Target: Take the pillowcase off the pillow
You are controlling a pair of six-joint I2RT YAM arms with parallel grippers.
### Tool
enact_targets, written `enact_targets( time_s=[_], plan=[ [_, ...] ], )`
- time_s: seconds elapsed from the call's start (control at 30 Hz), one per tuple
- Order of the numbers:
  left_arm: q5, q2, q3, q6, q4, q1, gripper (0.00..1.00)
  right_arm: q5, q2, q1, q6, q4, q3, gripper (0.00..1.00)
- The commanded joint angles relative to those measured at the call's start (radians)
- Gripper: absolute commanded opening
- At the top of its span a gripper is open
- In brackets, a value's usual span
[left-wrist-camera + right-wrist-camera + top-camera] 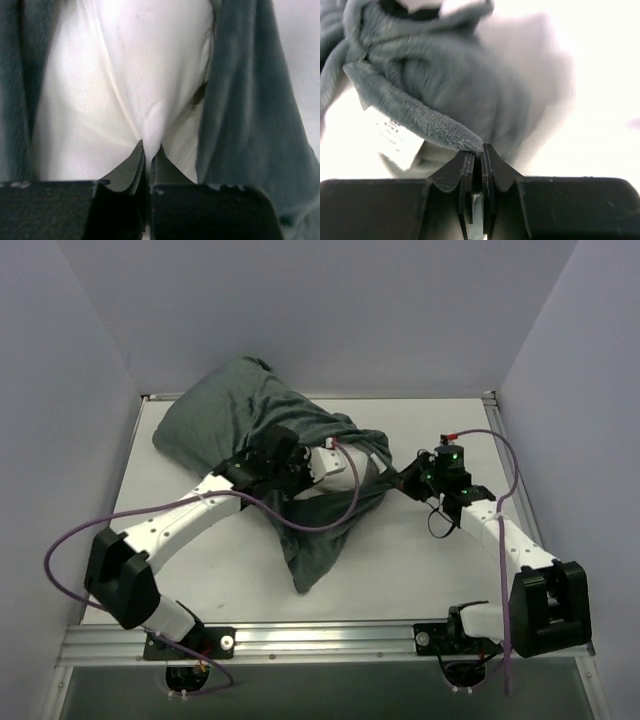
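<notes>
1. Across the flat white table (pixel 180 570) sprawls the pillowcase (pixel 215 415), a big soft cover of dark grey-green plush. It is bunched high at the far left and trails a loose tail toward my bases. No stripes show in any view.
2. Out of its open mouth, near the table's middle, pokes the pillow (pixel 335 462), a plump white cushion. Judging by the bulge, most of it sits inside the cover.
3. My left claw (pixel 149 150) is closed, pinching a fold of the pillow's white cloth. I take that grip as meant for drawing the cushion out.
4. My right claw (pixel 481 150) is closed on the plush edge of the pillowcase, off to the right. It seems set there to anchor the cover while the two are pulled apart.
5. A small white label (pixel 395 137) shows just under that plush hem. Its dark print is too blurred to read, and I cannot tell whether it belongs to the cover or the cushion.
</notes>
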Motion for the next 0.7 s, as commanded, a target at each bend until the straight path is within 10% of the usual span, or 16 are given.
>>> enact_targets(
  time_s=[0.0, 0.33, 0.67],
  plan=[
    [0.067, -0.213, -0.053, 0.09, -0.182, 0.113, 0.02, 0.128, 0.027, -0.175, -0.15, -0.103, 0.077, 0.0],
    [0.556, -0.292, 0.141, -0.213, -0.198, 0.403, 0.02, 0.172, 0.166, -0.048, -0.151, -0.054, 0.055, 0.0],
    [0.505, -0.194, 0.299, -0.59, 0.037, 0.52, 0.02, 0.213, 0.211, 0.222, -0.152, 0.0, 0.086, 0.02]
  ],
)
